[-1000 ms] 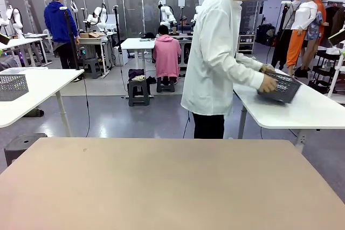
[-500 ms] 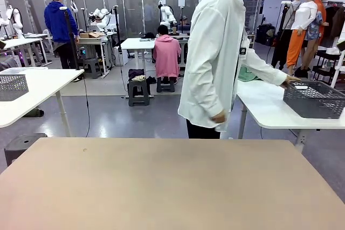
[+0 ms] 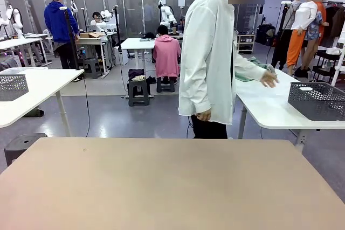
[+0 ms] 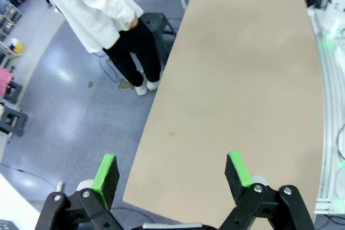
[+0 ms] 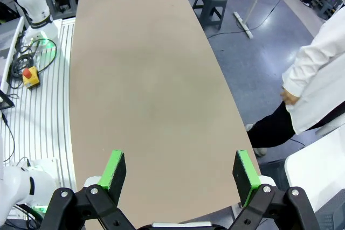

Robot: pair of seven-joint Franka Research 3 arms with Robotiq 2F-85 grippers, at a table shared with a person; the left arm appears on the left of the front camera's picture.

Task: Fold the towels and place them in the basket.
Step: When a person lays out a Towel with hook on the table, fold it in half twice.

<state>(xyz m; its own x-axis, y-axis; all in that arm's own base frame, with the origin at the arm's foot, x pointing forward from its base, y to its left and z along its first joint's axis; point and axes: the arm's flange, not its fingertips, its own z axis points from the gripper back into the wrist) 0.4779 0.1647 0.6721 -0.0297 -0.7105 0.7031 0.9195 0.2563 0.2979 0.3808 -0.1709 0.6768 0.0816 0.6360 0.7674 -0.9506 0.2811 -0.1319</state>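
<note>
Tan laminate desk [image 3: 172, 187] lies before both arms, while the task's items sit well apart from it on a white side desk [image 3: 269, 111] at the right, judged beyond the arms' reach. Person [image 3: 207, 63] in a white shirt stands between the two, one hand [image 3: 268, 79] extended over the side desk. Dark grey mesh basket [image 3: 317, 100] rests on that desk; a careless transfer could tip it. Towels [image 3: 249, 74], a pale green bundle just beside the hand and partly hidden, may arrive crumpled, spoiling a fold. Left pincer [image 4: 172, 169] and right pincer [image 5: 179, 171] stand fully spread, gripping nothing; a premature move risks striking the person.
</note>
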